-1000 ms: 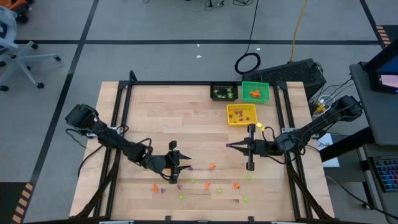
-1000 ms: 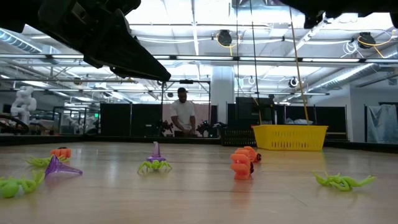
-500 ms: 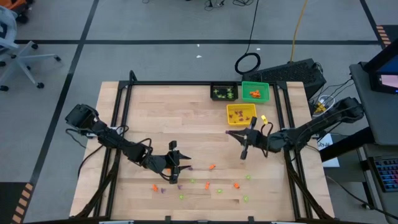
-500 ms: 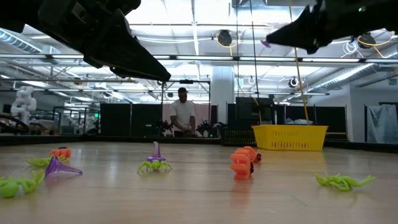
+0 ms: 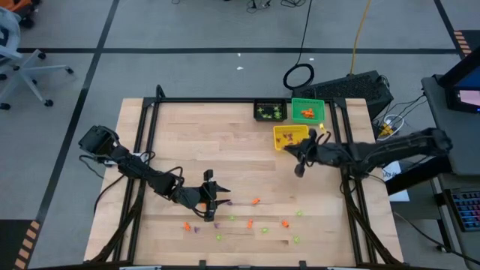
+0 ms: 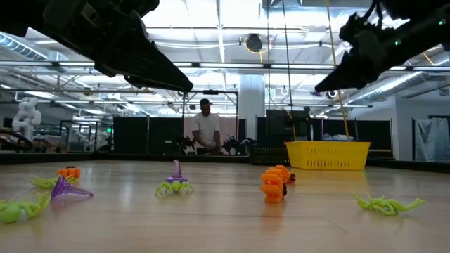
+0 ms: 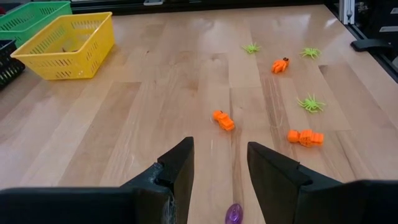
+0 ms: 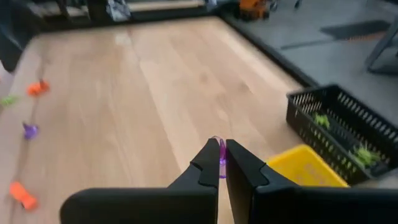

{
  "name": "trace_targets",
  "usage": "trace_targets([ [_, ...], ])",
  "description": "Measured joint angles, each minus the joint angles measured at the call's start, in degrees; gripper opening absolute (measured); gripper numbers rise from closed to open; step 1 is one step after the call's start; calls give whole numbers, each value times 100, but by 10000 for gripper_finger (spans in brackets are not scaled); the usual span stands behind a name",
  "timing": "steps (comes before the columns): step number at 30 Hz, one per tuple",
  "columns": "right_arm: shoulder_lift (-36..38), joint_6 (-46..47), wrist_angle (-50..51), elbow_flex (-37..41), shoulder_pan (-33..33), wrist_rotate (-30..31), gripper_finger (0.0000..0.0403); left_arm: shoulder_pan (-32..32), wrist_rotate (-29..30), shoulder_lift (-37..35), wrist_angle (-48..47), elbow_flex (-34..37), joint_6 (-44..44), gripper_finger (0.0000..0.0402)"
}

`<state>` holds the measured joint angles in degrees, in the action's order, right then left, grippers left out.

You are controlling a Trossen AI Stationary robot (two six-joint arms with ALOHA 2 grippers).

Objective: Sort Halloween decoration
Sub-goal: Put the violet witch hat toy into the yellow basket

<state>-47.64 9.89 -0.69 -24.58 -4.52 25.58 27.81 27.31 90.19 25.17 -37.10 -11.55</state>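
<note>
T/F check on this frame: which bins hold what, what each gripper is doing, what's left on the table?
1. The right gripper is shut on a purple trinket. True.
2. The left gripper grips an orange trinket. False: its fingers stand apart with nothing between them; an orange trinket lies on the table ahead of it.
3. The black bin holds green trinkets. True.
4. The green bin holds purple trinkets. False: orange ones show in it.
5. The right gripper hangs by the yellow bin. True, in the high view.
6. Every trinket is already in a bin. False: orange and green ones lie loose on the table.
</note>
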Motion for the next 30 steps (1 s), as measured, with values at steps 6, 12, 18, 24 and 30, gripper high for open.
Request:
trace_targets([
  [6,-4,-215,424,0,964,-892,0,2,64,0,5,0,0,152],
  [12,-200,-519,556,-80,1846,-1507,0,1,168,0,4,0,5,152],
  [18,-697,-700,1204,-491,2384,-1529,0,0,169,0,3,0,18,152],
  [24,-1409,-821,1467,-671,2763,-1525,0,0,168,0,2,0,23,152],
  [30,-2033,-961,1473,-671,3108,-1521,0,0,168,0,-2,0,0,152],
])
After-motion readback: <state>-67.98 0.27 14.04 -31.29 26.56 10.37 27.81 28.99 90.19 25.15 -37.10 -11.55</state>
